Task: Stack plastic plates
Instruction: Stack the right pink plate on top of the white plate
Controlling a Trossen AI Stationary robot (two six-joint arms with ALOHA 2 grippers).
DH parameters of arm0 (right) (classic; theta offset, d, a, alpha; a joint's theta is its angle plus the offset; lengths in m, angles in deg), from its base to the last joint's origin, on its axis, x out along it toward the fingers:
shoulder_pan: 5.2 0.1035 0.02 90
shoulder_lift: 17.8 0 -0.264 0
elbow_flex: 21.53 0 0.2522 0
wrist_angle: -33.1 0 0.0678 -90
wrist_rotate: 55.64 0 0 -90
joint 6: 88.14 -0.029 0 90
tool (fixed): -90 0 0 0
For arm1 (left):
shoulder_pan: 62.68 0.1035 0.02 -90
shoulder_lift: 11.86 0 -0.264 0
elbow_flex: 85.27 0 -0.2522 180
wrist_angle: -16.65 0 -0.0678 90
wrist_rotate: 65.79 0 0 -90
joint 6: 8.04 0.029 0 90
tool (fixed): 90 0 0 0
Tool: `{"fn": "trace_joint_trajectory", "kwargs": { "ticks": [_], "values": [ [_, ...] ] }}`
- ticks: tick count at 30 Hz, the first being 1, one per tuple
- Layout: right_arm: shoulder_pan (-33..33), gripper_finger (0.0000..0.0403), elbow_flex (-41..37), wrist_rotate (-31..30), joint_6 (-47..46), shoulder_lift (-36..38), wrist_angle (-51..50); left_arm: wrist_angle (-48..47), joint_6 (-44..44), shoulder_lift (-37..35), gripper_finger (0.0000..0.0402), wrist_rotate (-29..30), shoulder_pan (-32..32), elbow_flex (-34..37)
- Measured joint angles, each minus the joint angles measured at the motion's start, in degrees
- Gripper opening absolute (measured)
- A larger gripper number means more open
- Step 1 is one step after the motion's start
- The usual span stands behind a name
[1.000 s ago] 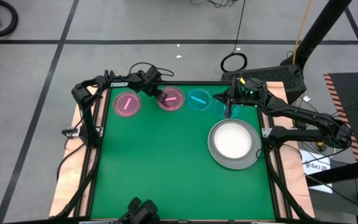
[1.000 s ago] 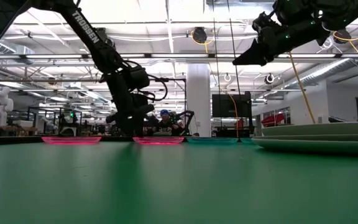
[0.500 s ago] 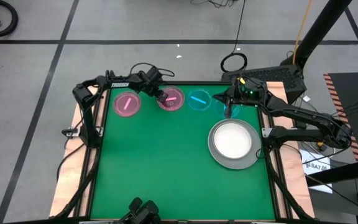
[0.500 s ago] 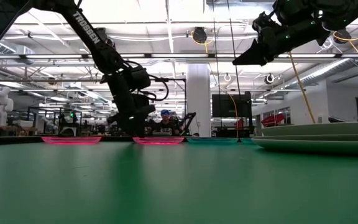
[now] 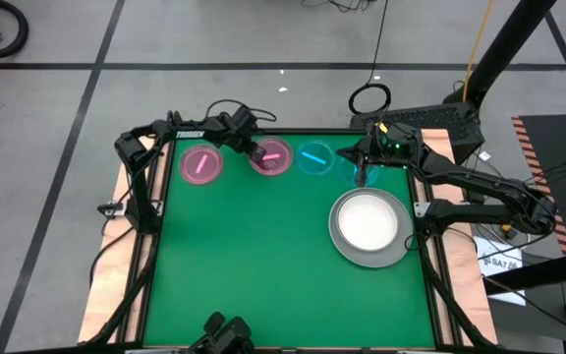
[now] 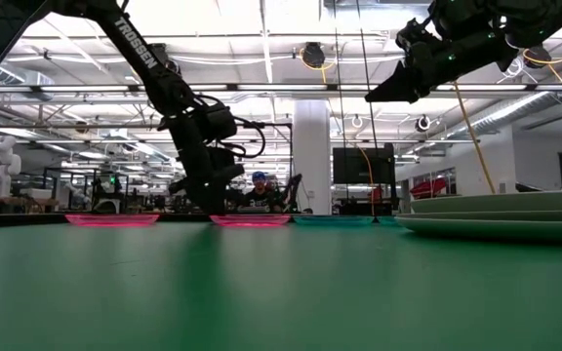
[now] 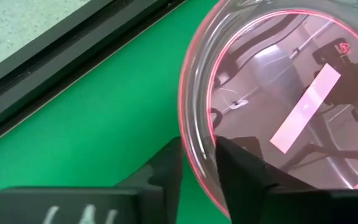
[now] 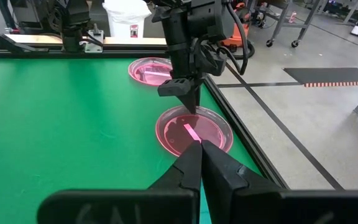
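Green worktop [image 5: 263,265]; open lab behind. Row along 12 o'clock edge: pink plate [image 5: 201,163], second pink plate [image 5: 270,157], blue plate [image 5: 314,158]. Plate stack [image 5: 368,228] at 3 o'clock, white on grey. Left claw [image 7: 197,165] straddles second pink plate's rim, fingers close either side. Right claw [image 8: 200,149] pressed together, raised nr stack. "TROSSEN" legible on left arm [image 6: 135,41]. Further blue plate under right arm: partly hidden.
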Motion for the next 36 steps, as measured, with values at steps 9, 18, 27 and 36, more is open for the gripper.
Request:
{"fn": "trace_joint_trajectory", "kwargs": {
  "ticks": [9,18,27,36],
  "values": [
    [0.00,0.0004,0.00,0.00,0.18,0.00,0.00,-0.02,-0.43,0.00,0.0041,0.48,0.00,0.00],
    [0.00,0.0004,0.00,0.00,-1.28,0.00,0.01,-0.15,0.02,-0.93,0.0026,0.50,-0.03,0.00],
    [0.19,0.0004,0.00,0.01,-5.21,-1.09,0.95,-1.13,1.08,-6.10,0.0025,1.13,-2.57,0.02],
    [2.25,0.0002,-0.04,0.10,-8.65,-12.31,11.53,-6.67,4.88,-11.23,0.0025,10.67,-8.94,0.02]
  ]
}}
